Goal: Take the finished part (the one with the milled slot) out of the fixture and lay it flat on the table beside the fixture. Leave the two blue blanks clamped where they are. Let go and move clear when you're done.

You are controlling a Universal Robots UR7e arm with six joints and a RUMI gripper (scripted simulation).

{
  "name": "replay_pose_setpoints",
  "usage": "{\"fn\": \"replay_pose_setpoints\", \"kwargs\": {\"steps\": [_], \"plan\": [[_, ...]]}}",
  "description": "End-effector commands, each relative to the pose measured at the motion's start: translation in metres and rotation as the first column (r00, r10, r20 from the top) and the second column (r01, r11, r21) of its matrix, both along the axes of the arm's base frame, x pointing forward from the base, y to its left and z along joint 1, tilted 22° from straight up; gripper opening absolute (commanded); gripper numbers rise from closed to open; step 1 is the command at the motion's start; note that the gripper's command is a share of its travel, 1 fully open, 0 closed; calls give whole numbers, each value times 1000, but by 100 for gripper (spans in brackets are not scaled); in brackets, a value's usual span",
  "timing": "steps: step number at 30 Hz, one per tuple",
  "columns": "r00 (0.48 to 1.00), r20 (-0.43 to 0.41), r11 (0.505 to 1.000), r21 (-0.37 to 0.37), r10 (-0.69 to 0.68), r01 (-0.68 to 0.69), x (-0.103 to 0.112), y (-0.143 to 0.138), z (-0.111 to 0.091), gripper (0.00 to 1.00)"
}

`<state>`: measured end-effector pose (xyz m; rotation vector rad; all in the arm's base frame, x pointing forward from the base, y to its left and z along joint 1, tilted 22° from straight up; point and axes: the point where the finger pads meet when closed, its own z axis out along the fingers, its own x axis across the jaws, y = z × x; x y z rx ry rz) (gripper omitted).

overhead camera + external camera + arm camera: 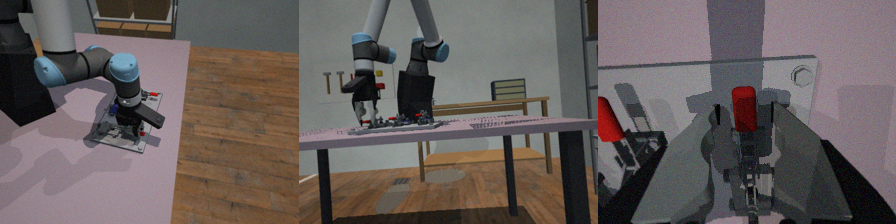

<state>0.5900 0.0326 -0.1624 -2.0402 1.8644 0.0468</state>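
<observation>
The grey fixture plate point(125, 121) lies near the table's right edge. It carries toggle clamps with red handles point(154, 94). A blue blank point(113, 109) shows beside the wrist, and a pale grey block point(113, 131), probably the finished part, sits at the plate's near left. My gripper point(134, 132) hangs over the near right clamp, just above the plate in the side view point(366, 117). In the wrist view the fingers stand partly open on either side of that clamp's red handle point(745, 107), with small gaps. The second blank is hidden by the arm.
The table's right edge point(181, 120) runs close to the fixture. The robot's black base point(21, 87) stands at the back left. A second red handle point(607, 120) and a corner bolt point(800, 76) show in the wrist view. A shelf with boxes point(135, 18) stands behind the table.
</observation>
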Motion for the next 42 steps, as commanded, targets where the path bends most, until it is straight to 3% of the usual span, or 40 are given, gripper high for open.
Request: {"fn": "replay_pose_setpoints", "kwargs": {"steps": [1, 12, 13, 42], "plan": [[1000, 1, 1000, 0, 0, 0, 0, 0, 1, 28], [1000, 1, 1000, 0, 0, 0, 0, 0, 1, 28], [1000, 1, 1000, 0, 0, 0, 0, 0, 1, 0], [1000, 1, 1000, 0, 0, 0, 0, 0, 1, 0]]}}
